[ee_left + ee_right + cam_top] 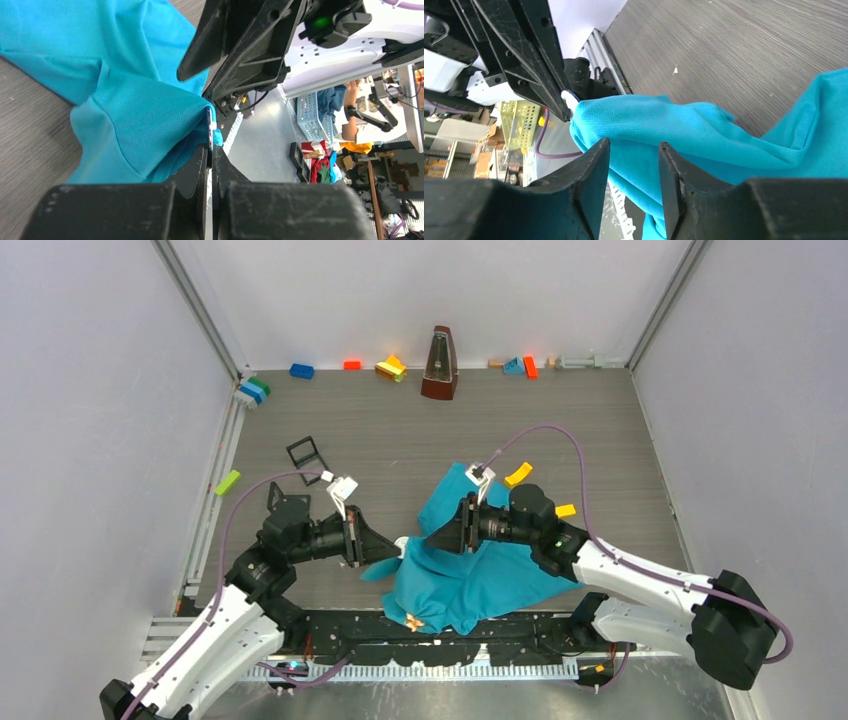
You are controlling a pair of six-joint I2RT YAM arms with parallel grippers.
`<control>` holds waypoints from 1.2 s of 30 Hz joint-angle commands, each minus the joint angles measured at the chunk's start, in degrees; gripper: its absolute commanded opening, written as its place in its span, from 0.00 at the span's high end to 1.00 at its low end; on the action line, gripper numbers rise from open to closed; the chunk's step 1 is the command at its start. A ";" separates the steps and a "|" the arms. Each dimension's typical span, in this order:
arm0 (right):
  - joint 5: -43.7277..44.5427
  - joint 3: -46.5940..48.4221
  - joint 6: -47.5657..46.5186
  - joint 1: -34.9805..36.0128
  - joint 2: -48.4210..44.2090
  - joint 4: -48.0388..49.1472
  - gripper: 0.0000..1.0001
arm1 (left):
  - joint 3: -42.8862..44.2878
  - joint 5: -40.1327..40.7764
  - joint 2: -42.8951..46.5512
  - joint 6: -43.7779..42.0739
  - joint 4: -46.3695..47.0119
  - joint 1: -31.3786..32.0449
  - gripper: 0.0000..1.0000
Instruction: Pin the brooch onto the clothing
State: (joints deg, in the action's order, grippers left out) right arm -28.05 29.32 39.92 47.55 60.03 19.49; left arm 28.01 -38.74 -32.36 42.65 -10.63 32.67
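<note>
The teal-blue T-shirt lies bunched in the middle of the table, its near part draped over the front edge. My left gripper is shut on a small thin white-edged brooch, held edge-on against a raised fold of the shirt. My right gripper is open and faces the left one tip to tip. Its fingers straddle the fold. In the right wrist view the shirt spans the gap at my right gripper, and the white brooch touches the fold's tip.
A small orange star-shaped thing lies on the shirt's near edge. A metronome and several toy bricks stand along the back wall. A black frame, a green brick and two yellow pieces lie around the shirt.
</note>
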 commanded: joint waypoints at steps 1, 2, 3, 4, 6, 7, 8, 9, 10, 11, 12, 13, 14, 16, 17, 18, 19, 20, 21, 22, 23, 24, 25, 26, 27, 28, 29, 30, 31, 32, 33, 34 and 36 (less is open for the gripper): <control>3.48 -0.22 -3.35 -0.53 -4.52 -4.32 0.52 | 2.73 2.13 -0.80 -2.59 -4.74 0.20 1.00; 4.00 -0.09 -3.53 -0.53 -4.98 -5.54 0.49 | 2.72 2.36 -1.01 -2.60 -4.87 0.18 1.00; 4.43 0.07 -3.86 -0.53 -5.77 -6.86 0.49 | 2.73 2.55 -1.23 -2.64 -4.99 0.18 1.00; 5.75 0.05 -4.01 -0.57 -6.18 -7.50 0.47 | 2.78 2.97 -1.45 -2.71 -5.43 0.16 1.00; 10.62 0.44 -4.31 -0.60 -7.48 -10.93 0.45 | 3.46 6.03 -1.82 -3.74 -8.13 0.07 1.00; 13.27 1.26 -4.40 -0.61 -7.65 -15.06 0.43 | 3.85 8.27 -2.19 -4.63 -10.25 0.07 1.00; 19.02 1.96 -4.61 -0.61 -7.54 -17.05 0.40 | 4.84 10.99 -2.79 -5.50 -12.44 0.11 1.00; 22.48 3.64 -4.69 -0.68 -7.24 -23.69 0.39 | 5.50 13.83 -3.44 -5.96 -14.43 0.07 1.00; 29.30 4.69 -5.03 -0.74 -6.12 -26.82 0.38 | 6.07 17.06 -4.57 -6.42 -15.93 -0.07 1.00; 32.28 6.65 -5.29 -0.93 -5.43 -31.76 0.38 | 6.55 18.62 -5.81 -6.85 -16.75 -0.39 1.00; 37.35 7.52 -5.60 -1.08 -3.86 -33.75 0.36 | 6.89 19.70 -7.18 -7.12 -17.09 -0.99 1.00; 40.99 8.98 -5.75 -1.66 -2.94 -37.11 0.34 | 7.15 20.37 -8.75 -7.41 -16.88 -2.00 1.00; 42.17 9.69 -6.16 -2.15 -1.15 -38.45 0.33 | 7.45 20.56 -10.40 -7.53 -16.39 -3.44 1.00; 44.98 11.34 -6.38 -4.20 1.96 -41.68 0.32 | 8.66 19.42 -14.05 -7.77 -14.88 -7.65 1.00; 46.90 12.09 -6.36 -5.93 3.00 -43.58 0.32 | 9.48 18.74 -16.42 -7.94 -13.51 -11.01 1.00; 47.85 12.52 -6.33 -7.57 5.12 -44.41 0.32 | 10.45 18.25 -18.30 -8.01 -11.94 -13.60 1.00; 49.57 13.09 -6.38 -8.40 6.12 -45.51 0.31 | 11.46 17.96 -20.42 -7.98 -10.11 -15.79 1.00; 50.15 13.28 -6.58 -9.30 8.23 -45.73 0.30 | 12.63 17.92 -22.60 -7.96 -8.00 -17.83 1.00; 50.65 13.72 -6.68 -11.00 9.21 -45.80 0.30 | 14.11 18.02 -25.43 -7.61 -6.11 -19.44 1.00; 50.73 13.86 -6.80 -12.57 11.20 -45.61 0.30 | 15.97 18.38 -28.15 -7.27 -3.51 -20.67 1.00; 50.69 14.17 -6.93 -13.27 12.06 -44.71 0.30 | 17.69 18.69 -31.41 -6.69 -1.04 -21.45 1.00; 50.62 14.62 -7.31 -14.37 13.83 -44.32 0.30 | 19.52 18.78 -34.88 -5.72 1.26 -21.98 1.00; 50.70 14.93 -7.44 -14.83 14.69 -43.84 0.30 | 21.58 18.59 -38.15 -5.55 3.34 -22.24 1.00; 50.85 15.35 -7.74 -15.38 16.28 -43.84 0.30 | 23.75 18.39 -41.79 -5.82 5.02 -22.35 1.00; 51.02 16.06 -7.95 -15.55 17.41 -43.96 0.30 | 26.95 18.25 -44.82 -6.18 5.75 -22.57 1.00; 51.05 16.52 -8.03 -15.73 17.84 -44.16 0.30 | 29.26 18.18 -47.94 -6.70 5.83 -22.70 1.00; 51.01 16.63 -8.09 -15.78 18.30 -44.57 0.31 | 31.32 18.40 -50.50 -7.62 5.69 -22.73 0.94; 50.96 16.58 -8.01 -15.81 18.34 -45.07 0.31 | 33.24 18.95 -52.34 -8.41 4.85 -22.74 0.84; 50.79 16.43 -7.80 -15.86 17.94 -45.29 0.31 | 34.79 19.59 -53.80 -9.49 3.58 -22.72 0.71; 50.63 15.89 -7.64 -15.90 17.54 -45.78 0.31 | 36.07 20.37 -54.68 -10.41 2.20 -22.77 0.59; 50.55 15.48 -7.24 -15.88 16.36 -46.03 0.31 | 36.80 21.34 -54.94 -11.21 0.45 -22.81 0.44; 50.27 14.62 -7.06 -15.90 15.69 -46.43 0.31 | 36.93 22.59 -54.35 -11.88 -1.09 -22.74 0.30; 49.58 13.02 -6.21 -15.91 13.26 -46.95 0.31 | 35.04 24.63 -51.57 -12.68 -2.92 -22.73 0.11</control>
State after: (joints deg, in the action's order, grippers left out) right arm 20.45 43.31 32.71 31.86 77.97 -26.22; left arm 62.46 -18.41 -87.96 33.26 -10.79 10.35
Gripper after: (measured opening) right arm 0.693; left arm 0.750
